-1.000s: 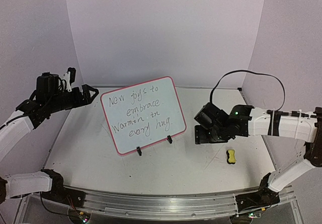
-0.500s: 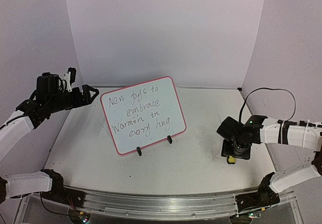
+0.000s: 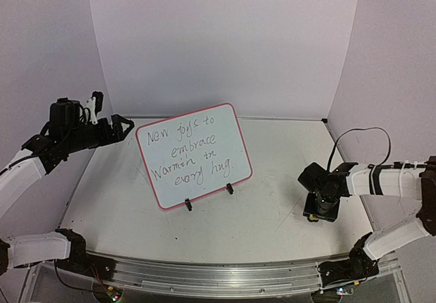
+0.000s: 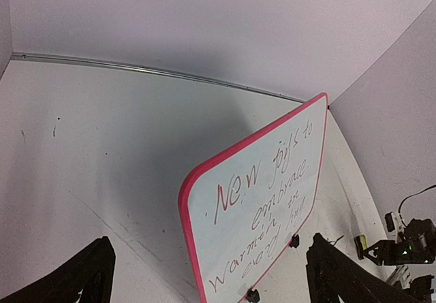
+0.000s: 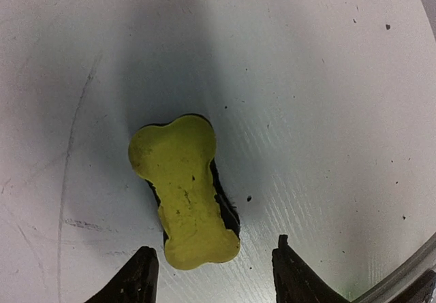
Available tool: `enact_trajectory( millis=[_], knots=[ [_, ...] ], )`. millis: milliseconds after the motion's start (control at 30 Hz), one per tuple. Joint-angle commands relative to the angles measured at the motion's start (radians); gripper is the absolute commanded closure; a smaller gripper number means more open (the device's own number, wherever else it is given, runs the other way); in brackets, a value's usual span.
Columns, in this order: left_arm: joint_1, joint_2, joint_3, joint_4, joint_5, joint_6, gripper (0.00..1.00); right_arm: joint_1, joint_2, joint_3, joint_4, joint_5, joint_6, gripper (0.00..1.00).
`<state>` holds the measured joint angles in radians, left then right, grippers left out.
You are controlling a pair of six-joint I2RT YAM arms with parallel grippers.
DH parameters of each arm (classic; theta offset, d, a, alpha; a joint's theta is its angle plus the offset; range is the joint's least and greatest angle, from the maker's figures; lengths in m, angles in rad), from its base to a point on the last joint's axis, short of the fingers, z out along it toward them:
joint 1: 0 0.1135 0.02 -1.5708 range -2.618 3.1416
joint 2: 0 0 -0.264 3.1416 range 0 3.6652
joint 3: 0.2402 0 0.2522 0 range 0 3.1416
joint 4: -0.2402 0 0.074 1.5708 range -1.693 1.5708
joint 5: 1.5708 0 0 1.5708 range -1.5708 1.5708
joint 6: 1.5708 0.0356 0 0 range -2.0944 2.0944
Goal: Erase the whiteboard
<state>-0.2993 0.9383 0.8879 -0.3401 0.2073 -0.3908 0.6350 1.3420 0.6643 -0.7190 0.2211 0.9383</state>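
The whiteboard point(image 3: 193, 154) stands tilted on two black feet mid-table, red-pink frame, with dark handwritten text; it also shows in the left wrist view point(image 4: 262, 201). The yellow bone-shaped eraser point(image 5: 182, 193) with a black felt underside lies flat on the table; in the top view only a sliver of it point(image 3: 310, 216) shows under the right gripper. My right gripper point(image 5: 212, 276) is open, pointing down just above the eraser's near end, fingers apart from it; it sits at the right in the top view point(image 3: 321, 211). My left gripper point(image 3: 122, 124) is open and empty, held in the air left of the board.
The white tabletop point(image 3: 259, 214) has scuff marks. White walls close in the back and both sides. A black cable point(image 3: 361, 136) loops off the right arm. A metal rail point(image 3: 218, 272) runs along the near edge.
My right gripper has swung from the middle of the table to the right and down, over the yellow eraser. The left arm and the whiteboard have not moved.
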Motion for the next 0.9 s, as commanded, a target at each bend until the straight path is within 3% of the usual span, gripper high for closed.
enact_trajectory(
  millis=[0, 500, 867],
  knots=[
    [0.003, 0.010, 0.013, 0.026, 0.008, 0.013, 0.00, -0.016, 0.032, 0.005, 0.056, 0.003, -0.027, 0.46],
    [0.003, 0.015, 0.011, 0.025, 0.008, 0.013, 0.00, -0.070, 0.103, 0.010, 0.125, 0.025, -0.100, 0.51],
    [0.003, 0.020, 0.010, 0.026, 0.007, 0.013, 0.00, -0.084, 0.118, 0.000, 0.179, 0.021, -0.142, 0.69]
  ],
)
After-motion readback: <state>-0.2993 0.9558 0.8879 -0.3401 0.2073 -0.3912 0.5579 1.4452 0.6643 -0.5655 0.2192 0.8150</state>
